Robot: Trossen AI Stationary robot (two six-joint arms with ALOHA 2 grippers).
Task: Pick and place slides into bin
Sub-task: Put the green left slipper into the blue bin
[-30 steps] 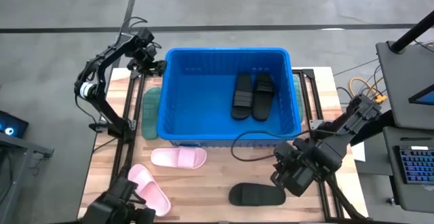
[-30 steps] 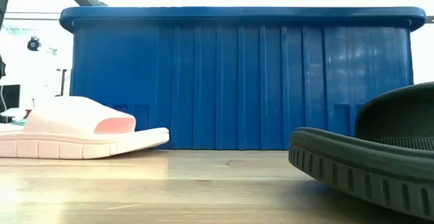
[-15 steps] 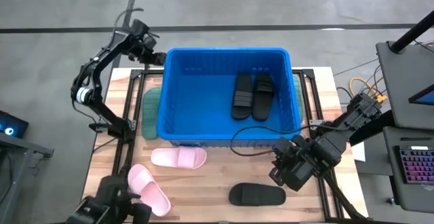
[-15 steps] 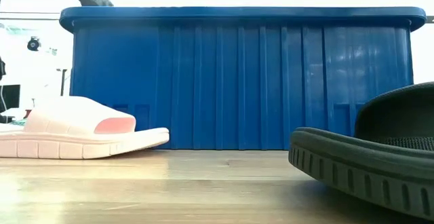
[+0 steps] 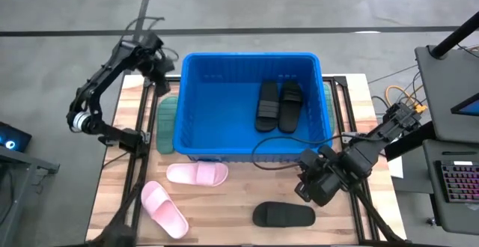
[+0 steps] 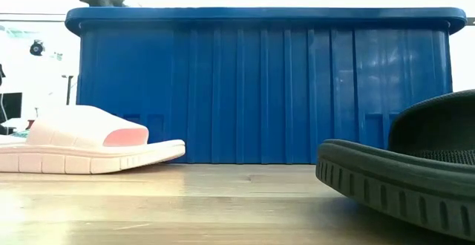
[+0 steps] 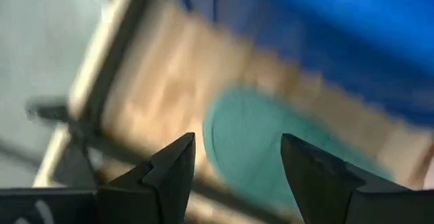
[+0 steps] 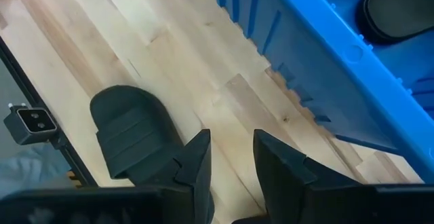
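Blue bin (image 5: 196, 138) holds two black slides (image 5: 278, 105). Left gripper (image 5: 163, 84), fingers apart and empty, hovers over the sage green slide (image 5: 165, 123). Right gripper (image 5: 305, 192), fingers narrowly apart and empty, hangs above a black slide (image 5: 283, 215) on the table.

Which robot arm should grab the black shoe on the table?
The right one. Its gripper is just above the black shoe, fingers apart and empty. The left gripper is far off by the green shoe.

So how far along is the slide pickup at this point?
Done: two black slides lie in the bin. In hand: nothing; left gripper is open above the green slide, right gripper near the black slide. Left: those, plus two pink slides.
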